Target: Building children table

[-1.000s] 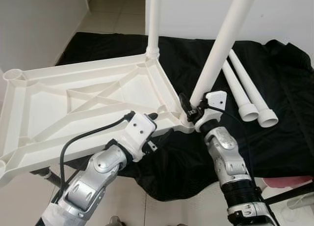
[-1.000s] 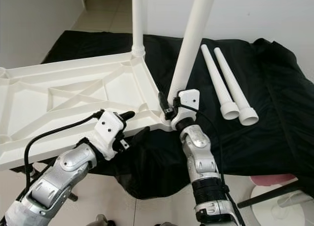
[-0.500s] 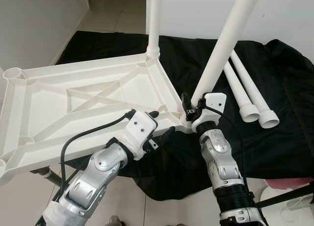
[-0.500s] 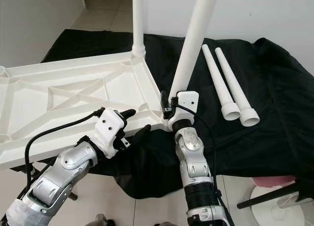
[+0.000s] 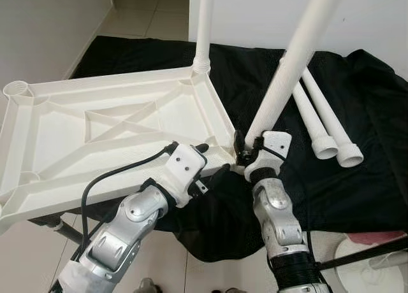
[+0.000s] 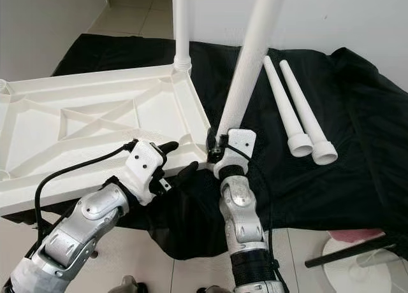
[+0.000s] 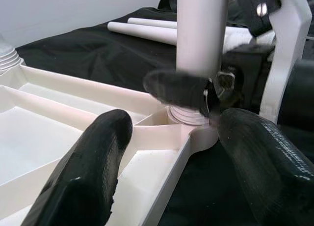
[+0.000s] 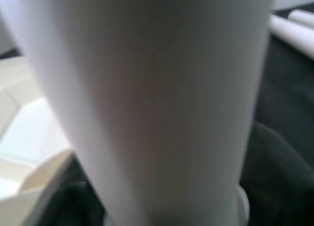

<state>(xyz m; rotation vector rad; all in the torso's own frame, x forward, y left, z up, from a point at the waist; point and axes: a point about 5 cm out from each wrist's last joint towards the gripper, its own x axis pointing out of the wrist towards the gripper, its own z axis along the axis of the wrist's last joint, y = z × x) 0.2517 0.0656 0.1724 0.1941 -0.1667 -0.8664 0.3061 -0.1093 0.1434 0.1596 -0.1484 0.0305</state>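
— White plastic everywhere. What was the big piece?

— It was the upturned white ribbed plastic tabletop (image 5: 108,127), lying underside up, partly on the black cloth (image 5: 357,146) and partly jutting out over the pale tiled floor (image 5: 146,13). One long white plastic tube leg (image 5: 204,25) stood upright in the far corner socket.

— And the second leg?

— Another white tube leg (image 5: 287,70) leaned at a slant, its lower end seated at the near right corner socket of the tabletop. The right gripper (image 5: 245,154) was closed around its base, black fingers on either side of the tube. In the right wrist view the tube was a pale blur, so I couldn't see how deep the threads sat.

— What was the left arm doing?

— The left gripper (image 5: 212,159) was at the tabletop's near edge, just beside that same corner. Its fingers (image 7: 93,167) were spread, one above the ribbed underside and one outside below the rim, straddling the edge; whether they pressed on it I couldn't tell.

— Anything spare?

— Two loose white tube legs (image 5: 325,124) lay side by side on the cloth to the right, flared ends toward the robot, well apart from the tabletop. A pink object (image 5: 379,220) peeked out at the cloth's near right edge.
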